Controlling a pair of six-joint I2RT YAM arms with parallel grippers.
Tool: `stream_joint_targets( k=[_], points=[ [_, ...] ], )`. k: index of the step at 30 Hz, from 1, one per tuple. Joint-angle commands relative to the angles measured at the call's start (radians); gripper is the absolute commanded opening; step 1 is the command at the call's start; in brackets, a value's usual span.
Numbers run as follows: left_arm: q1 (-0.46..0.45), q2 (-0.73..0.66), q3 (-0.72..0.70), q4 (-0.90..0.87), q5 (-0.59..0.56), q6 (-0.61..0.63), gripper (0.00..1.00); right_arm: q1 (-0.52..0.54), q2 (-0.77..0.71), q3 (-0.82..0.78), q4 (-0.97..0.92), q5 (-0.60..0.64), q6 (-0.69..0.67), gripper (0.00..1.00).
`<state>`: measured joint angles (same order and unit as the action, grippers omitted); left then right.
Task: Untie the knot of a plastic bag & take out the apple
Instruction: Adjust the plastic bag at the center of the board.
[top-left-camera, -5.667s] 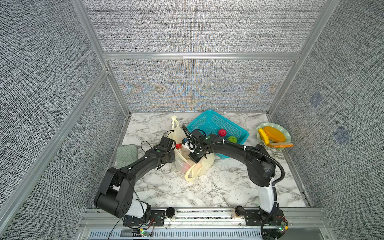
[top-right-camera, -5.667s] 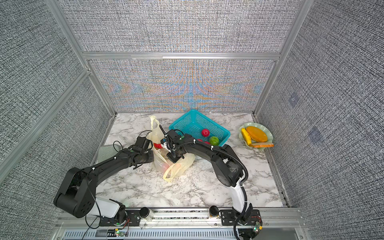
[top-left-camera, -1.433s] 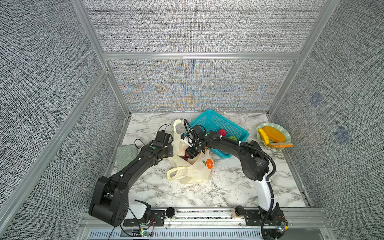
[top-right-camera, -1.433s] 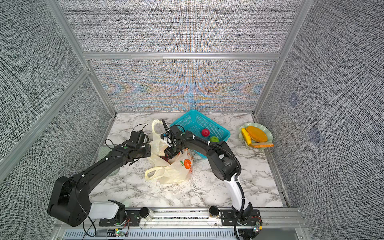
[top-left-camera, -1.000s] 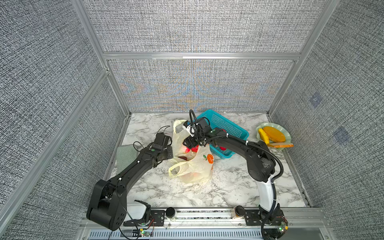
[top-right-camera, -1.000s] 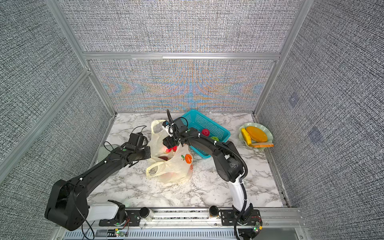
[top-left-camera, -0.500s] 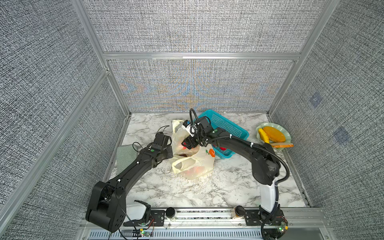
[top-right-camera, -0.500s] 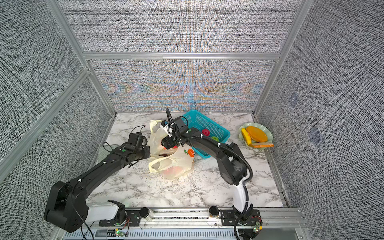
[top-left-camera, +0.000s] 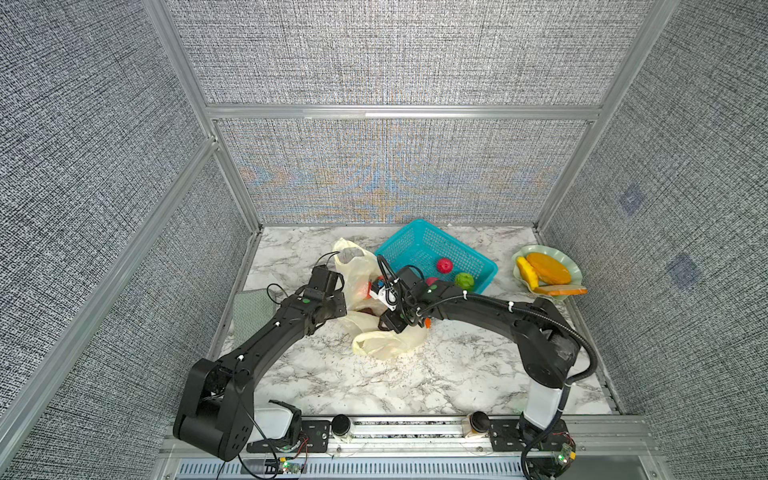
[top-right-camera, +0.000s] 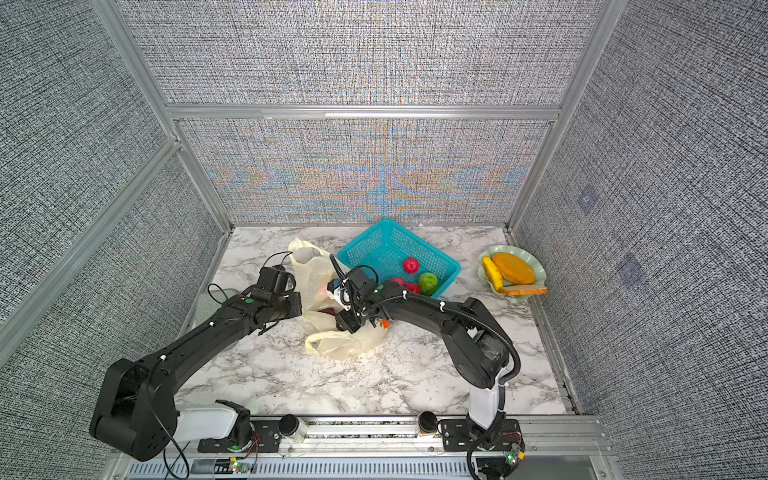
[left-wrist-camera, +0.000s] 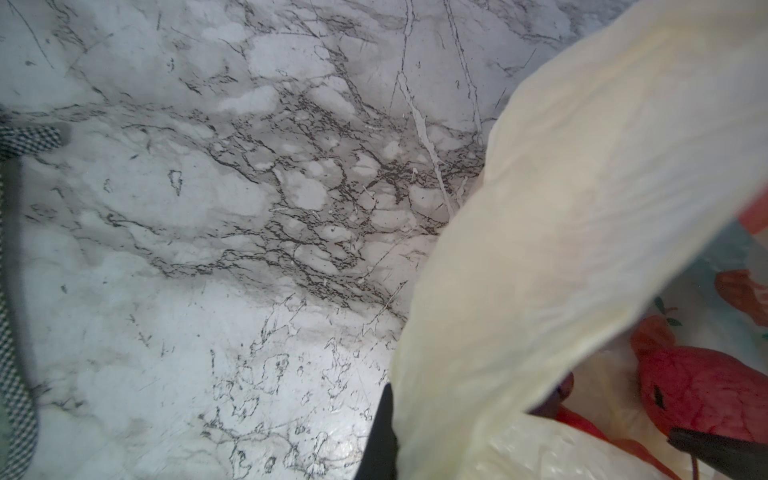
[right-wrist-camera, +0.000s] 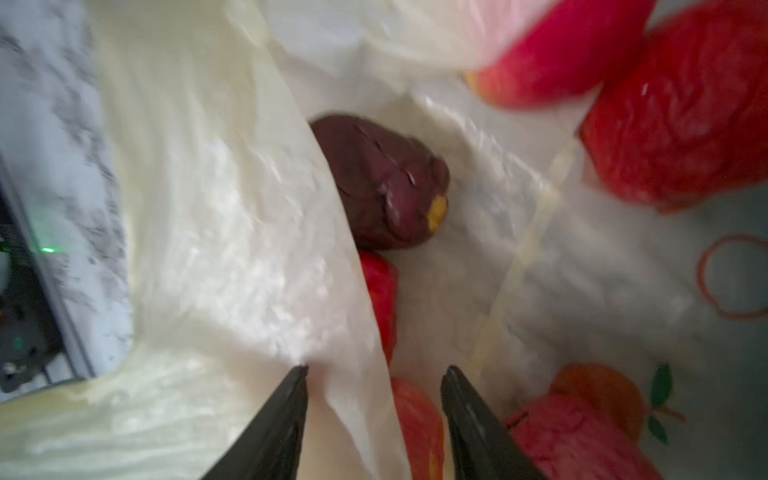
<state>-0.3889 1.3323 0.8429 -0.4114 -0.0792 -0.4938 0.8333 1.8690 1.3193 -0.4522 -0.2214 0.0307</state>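
At mid-table (top-left-camera: 395, 382), a pale yellow bag (top-left-camera: 399, 338) lies slumped with its mouth open. No knot shows in any view, so the untying looks done. The left gripper (left-wrist-camera: 386, 428) is closed on a broad strip of the bag, holding it up off the marble. The right gripper (right-wrist-camera: 376, 370) is down at the mouth with its jaws apart. They straddle the bag's thin rim and what is probably the apple (right-wrist-camera: 380, 299), a smooth red fruit, though this wrist view is blurred. A purple sweet potato (right-wrist-camera: 382, 187) and wrinkled red pieces lie just beyond it, inside the bag.

Likely trouble: the jaws may pinch film along with the fruit, so a lift would drag the whole bag or let the apple slip. They could also take the wrong red item. If the left grip slackens, the mouth may fall shut.

Nearest the robot, bare marble runs wide up to the front rail. A green cloth (top-left-camera: 253, 307) lies by the left wall, beside the left arm. Just behind the bag, a teal basket (top-left-camera: 415, 241) stands close to the right wrist, leaving little room that way. Farther right, a plate (top-left-camera: 571, 266) sits well apart, near the right wall.
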Motion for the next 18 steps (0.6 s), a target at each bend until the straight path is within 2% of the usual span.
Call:
stream_joint_targets(
  k=[1, 7, 10, 13, 18],
  points=[
    [0.002, 0.008, 0.000, 0.015, -0.019, 0.018, 0.00, 0.012, -0.012, -0.047, -0.083, 0.039, 0.026, 0.50],
    [0.003, 0.039, -0.011, 0.045, -0.027, 0.016, 0.00, 0.041, -0.052, -0.154, -0.117, 0.064, 0.024, 0.50],
    [0.003, 0.057, -0.018, 0.058, -0.022, 0.014, 0.00, 0.040, -0.052, -0.179, -0.116, 0.122, 0.009, 0.51],
    [0.001, 0.062, -0.022, 0.064, -0.016, 0.011, 0.00, 0.031, -0.082, -0.159, -0.079, 0.148, -0.012, 0.57],
    [0.001, 0.037, -0.019, 0.058, -0.024, 0.010, 0.00, 0.008, -0.157, -0.070, -0.024, 0.139, -0.076, 0.61]
  ],
)
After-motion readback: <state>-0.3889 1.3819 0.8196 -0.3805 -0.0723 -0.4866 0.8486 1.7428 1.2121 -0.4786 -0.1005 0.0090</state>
